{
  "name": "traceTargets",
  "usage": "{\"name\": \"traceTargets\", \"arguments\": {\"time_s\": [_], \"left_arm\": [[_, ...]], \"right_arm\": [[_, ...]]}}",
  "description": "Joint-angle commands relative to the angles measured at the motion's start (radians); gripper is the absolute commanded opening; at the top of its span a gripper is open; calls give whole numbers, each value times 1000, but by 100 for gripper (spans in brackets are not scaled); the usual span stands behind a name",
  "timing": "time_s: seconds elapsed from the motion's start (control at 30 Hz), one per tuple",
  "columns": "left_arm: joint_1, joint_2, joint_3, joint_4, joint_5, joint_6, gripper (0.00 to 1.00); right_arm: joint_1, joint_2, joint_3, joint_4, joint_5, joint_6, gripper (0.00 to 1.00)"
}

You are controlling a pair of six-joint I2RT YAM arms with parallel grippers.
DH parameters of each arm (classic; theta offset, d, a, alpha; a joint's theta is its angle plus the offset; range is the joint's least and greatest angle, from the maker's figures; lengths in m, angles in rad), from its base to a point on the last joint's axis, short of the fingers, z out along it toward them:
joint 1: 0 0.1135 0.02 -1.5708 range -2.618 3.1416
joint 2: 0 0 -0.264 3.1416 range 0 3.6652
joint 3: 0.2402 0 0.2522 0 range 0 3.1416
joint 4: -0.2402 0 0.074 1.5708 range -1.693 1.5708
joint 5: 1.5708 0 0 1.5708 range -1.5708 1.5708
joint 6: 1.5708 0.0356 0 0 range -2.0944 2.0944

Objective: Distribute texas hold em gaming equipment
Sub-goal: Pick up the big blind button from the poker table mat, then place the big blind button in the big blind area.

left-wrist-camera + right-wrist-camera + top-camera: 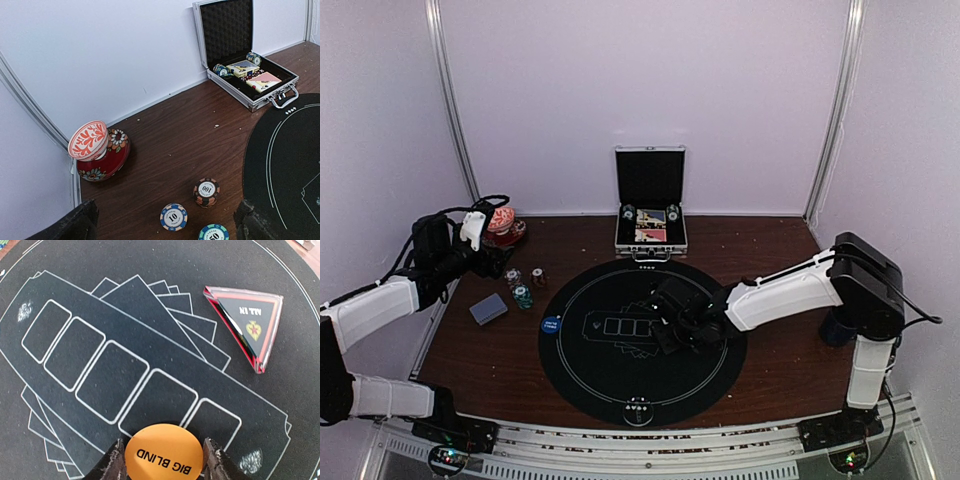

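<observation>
Down on the black mat [300,390], the right gripper [162,444] has the orange disc [164,456] marked BIG BLIND between its fingers, and both pads look pressed against the disc's edges, so I call that a grip. The disc sits over the near end of the printed row of card boxes, with a three-cornered ALL IN marker [247,322] lying well apart from it on the mat. My read is that we're in the big blind stage of the deal-out. The next move needs a clean lift without tipping the disc, a carry to a seat at the mat's edge, and a flat set-down. Over on the left, the left gripper [166,210] hangs wide open and holds nothing, poised above three chip stacks [206,191] on the bare wood beside a red jar [100,150]. From overhead you get the layout: a deck of cards [488,309] near the chips, a blue disc [551,324] on the mat's left rim, and the metal case [650,215] open at the back. That high view hides the orange disc under the right arm; only the wrist camera shows it and its lettering. The left wrist also shows more chips and card packs inside the case.
</observation>
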Motion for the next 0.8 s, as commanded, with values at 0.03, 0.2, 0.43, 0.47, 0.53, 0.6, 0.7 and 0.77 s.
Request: {"name": "traceTargets", "arguments": {"time_s": [0.03, 0.2, 0.43, 0.47, 0.53, 0.6, 0.7, 0.77], "left_arm": [[6, 4, 10, 32, 4, -3, 98], [6, 4, 10, 32, 5, -3, 98], [6, 5, 10, 33, 7, -3, 98], [6, 5, 10, 33, 7, -3, 98], [5, 5, 10, 32, 7, -5, 98], [5, 5, 10, 32, 8, -5, 98], [5, 5, 10, 32, 8, -5, 98], [6, 5, 11, 32, 8, -5, 98]], "right_arm": [[-7, -73, -27, -53, 60, 12, 39], [-43, -129, -75, -56, 88, 19, 39], [-106, -237, -190, -57, 113, 43, 39], [-114, -255, -208, -57, 117, 49, 39], [-129, -288, -245, -57, 123, 59, 39], [-143, -318, -282, -60, 128, 66, 39], [-170, -356, -329, -55, 125, 79, 39], [-184, -368, -351, -52, 122, 83, 39]]}}
